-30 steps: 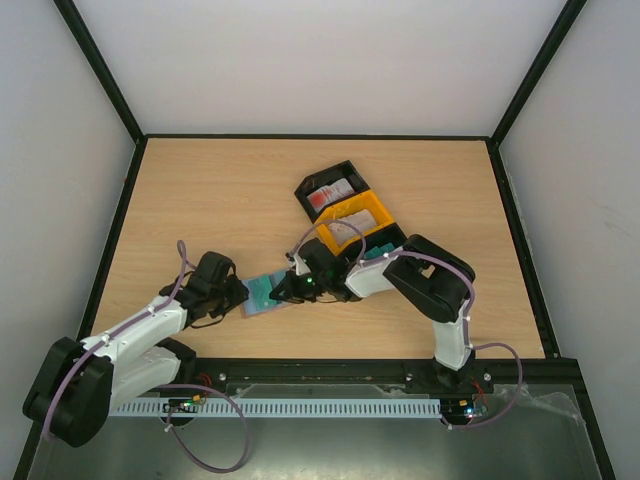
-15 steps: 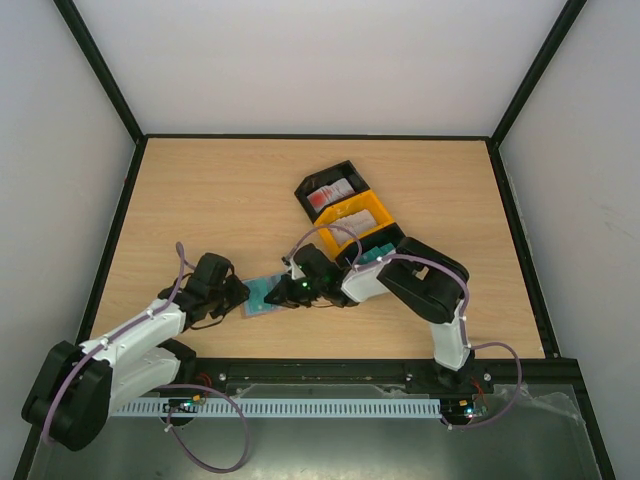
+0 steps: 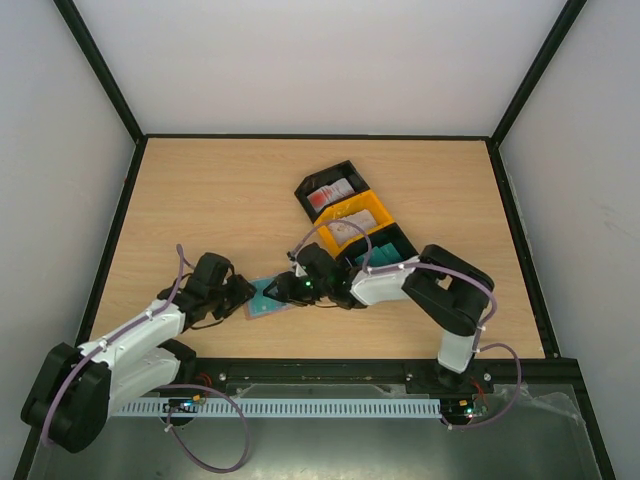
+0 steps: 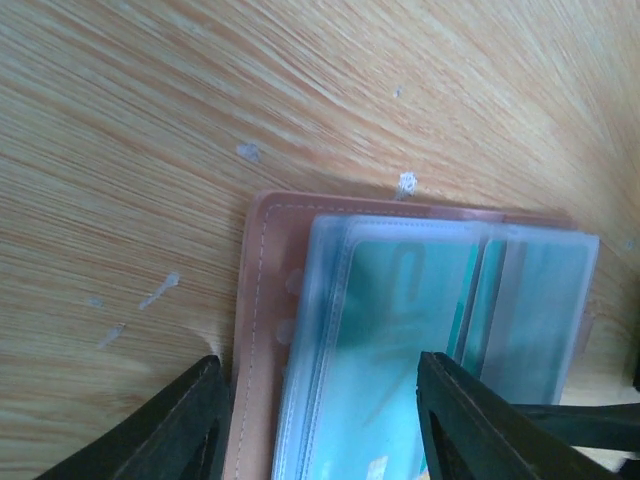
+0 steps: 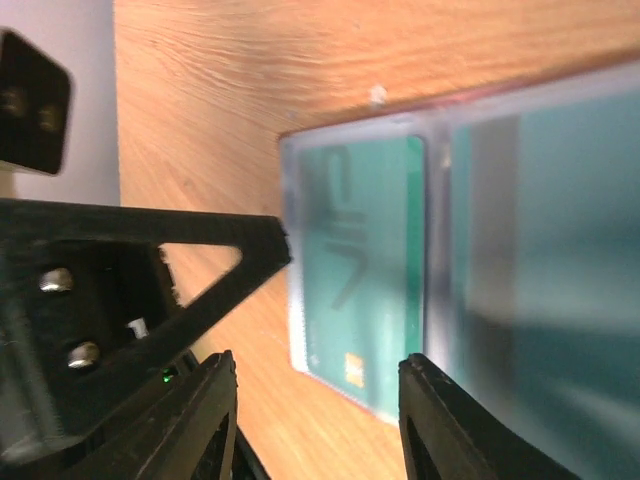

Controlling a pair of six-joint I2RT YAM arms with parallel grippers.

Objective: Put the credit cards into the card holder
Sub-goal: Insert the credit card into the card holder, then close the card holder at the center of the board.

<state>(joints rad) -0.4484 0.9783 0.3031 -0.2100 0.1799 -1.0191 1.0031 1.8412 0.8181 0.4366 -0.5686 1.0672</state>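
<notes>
The card holder (image 3: pixel 264 298) lies open on the table near the front, between my two grippers. In the left wrist view its reddish-brown cover (image 4: pixel 262 300) carries clear pockets, and a teal credit card (image 4: pixel 400 350) sits inside one. My left gripper (image 4: pixel 325 425) is open, its fingers either side of the holder's near end. My right gripper (image 5: pixel 320 425) is open too, just above the teal card (image 5: pixel 365 260) in its sleeve, holding nothing. From above, the left gripper (image 3: pixel 238 294) and right gripper (image 3: pixel 282 290) face each other across the holder.
Behind the right arm stands a diagonal row of trays: a black tray (image 3: pixel 345 170) with white and red cards, a yellow tray (image 3: pixel 378 212) with beige cards, and a black tray (image 3: pixel 392 238) with teal cards. A black frame borders the table.
Both grippers have opened. The right one has let go of the teal card, which now sits in the holder's pocket, and its elbow has swung right.
</notes>
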